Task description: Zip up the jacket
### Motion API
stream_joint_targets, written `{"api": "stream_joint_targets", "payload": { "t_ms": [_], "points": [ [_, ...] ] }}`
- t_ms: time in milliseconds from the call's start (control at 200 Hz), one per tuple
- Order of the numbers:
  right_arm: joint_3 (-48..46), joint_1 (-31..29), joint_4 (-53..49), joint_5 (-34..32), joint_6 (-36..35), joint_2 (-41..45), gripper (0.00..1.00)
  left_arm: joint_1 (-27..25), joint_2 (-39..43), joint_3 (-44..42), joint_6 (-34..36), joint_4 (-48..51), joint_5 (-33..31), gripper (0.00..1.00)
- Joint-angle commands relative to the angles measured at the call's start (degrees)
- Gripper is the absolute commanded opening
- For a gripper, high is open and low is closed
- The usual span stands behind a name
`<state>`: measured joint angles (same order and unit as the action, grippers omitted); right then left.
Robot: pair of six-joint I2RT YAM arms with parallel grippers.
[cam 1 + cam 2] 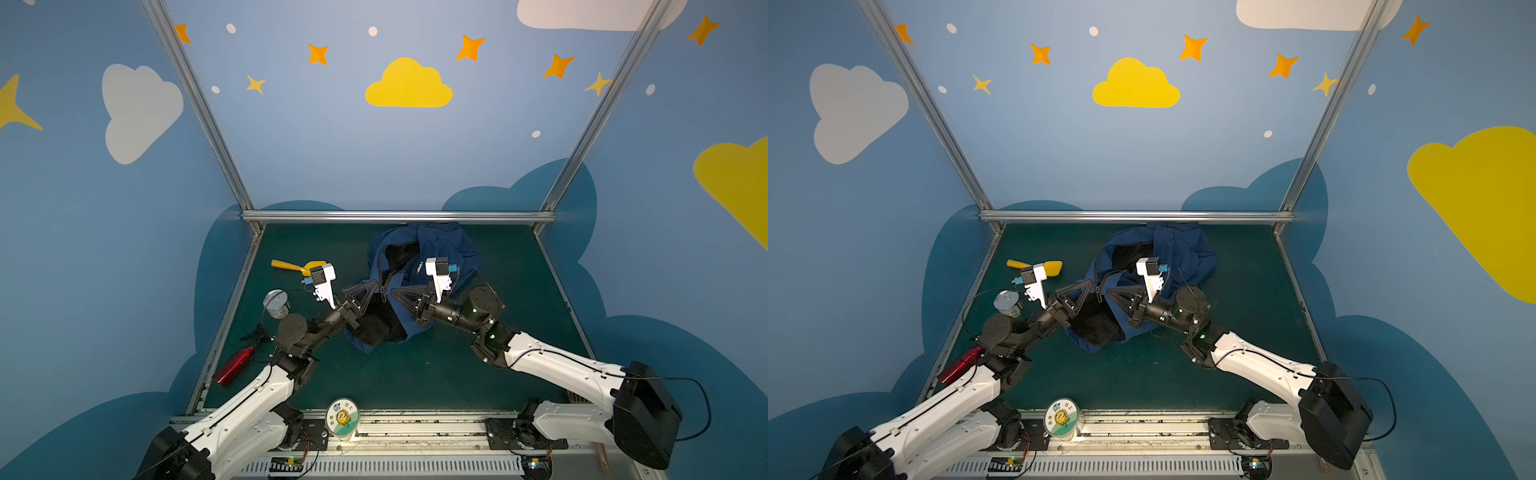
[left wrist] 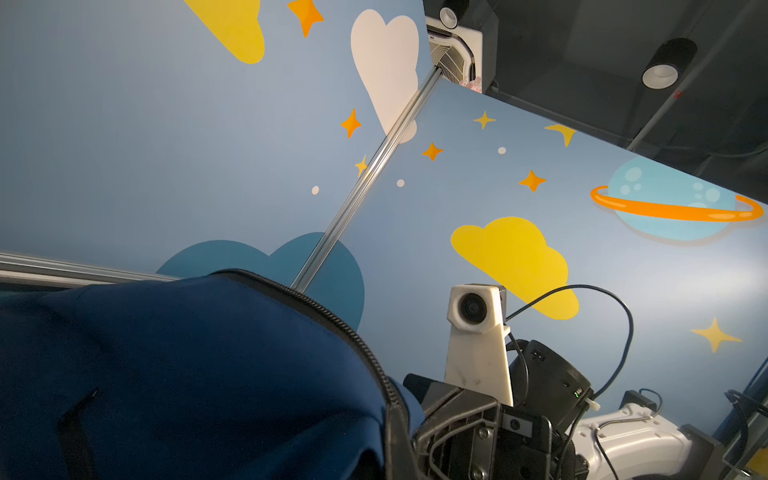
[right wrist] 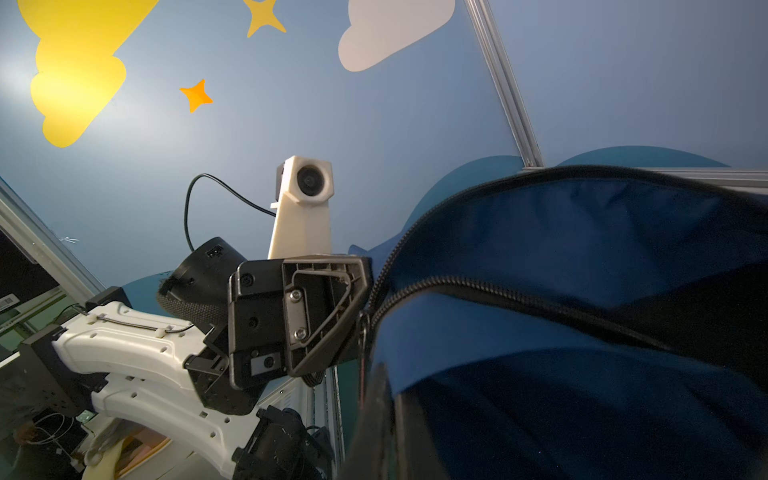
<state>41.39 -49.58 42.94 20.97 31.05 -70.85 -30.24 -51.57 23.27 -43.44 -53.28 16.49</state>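
Observation:
The navy jacket (image 1: 440, 245) (image 1: 1179, 245) lies bunched at the back middle of the green table, black lining showing, and its front edges are lifted. My left gripper (image 1: 376, 287) (image 1: 1090, 286) and right gripper (image 1: 393, 291) (image 1: 1108, 291) meet tip to tip over it, each shut on a zipper edge. In the left wrist view, zipper teeth (image 2: 332, 320) run down the blue fabric (image 2: 187, 353) into my left gripper (image 2: 397, 432). In the right wrist view, the two rows of teeth (image 3: 498, 291) join near my right gripper (image 3: 376, 415), and its fingertips show in front of the fabric.
A yellow scoop (image 1: 297, 266), a tin can (image 1: 276, 303), a black clip (image 1: 253, 334) and a red bottle (image 1: 232, 365) lie along the table's left side. A round cup with a sunflower lid (image 1: 343, 417) stands at the front rail. Metal frame posts (image 1: 245, 216) bound the table.

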Motion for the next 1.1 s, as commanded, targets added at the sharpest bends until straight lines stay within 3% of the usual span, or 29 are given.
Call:
{"api": "stream_joint_targets", "payload": {
  "t_ms": [0,385,706,901,1096],
  "points": [
    [1.50,0.89,3.76,-2.34,-0.24,2.46,0.00,-0.52,0.78,2.03,2.54,-1.39,0.31,0.03],
    [2.16,0.72,4.69,-0.38,2.11,1.77,0.00,-1.14,-0.37,3.14,4.75,-2.04,-0.09,0.03],
    [1.91,-0.32,3.88,-1.37,2.05,4.18,0.00,-3.64,0.98,1.61,14.93,-3.83,-2.71,0.03],
    [1.49,-0.78,3.45,-2.42,1.44,5.50,0.00,-5.40,3.08,1.54,21.00,-1.83,-8.32,0.03],
    [2.18,-1.00,3.50,-2.36,0.94,4.98,0.00,-5.80,4.07,1.02,21.54,-1.71,-8.67,0.03]
  ]
}}
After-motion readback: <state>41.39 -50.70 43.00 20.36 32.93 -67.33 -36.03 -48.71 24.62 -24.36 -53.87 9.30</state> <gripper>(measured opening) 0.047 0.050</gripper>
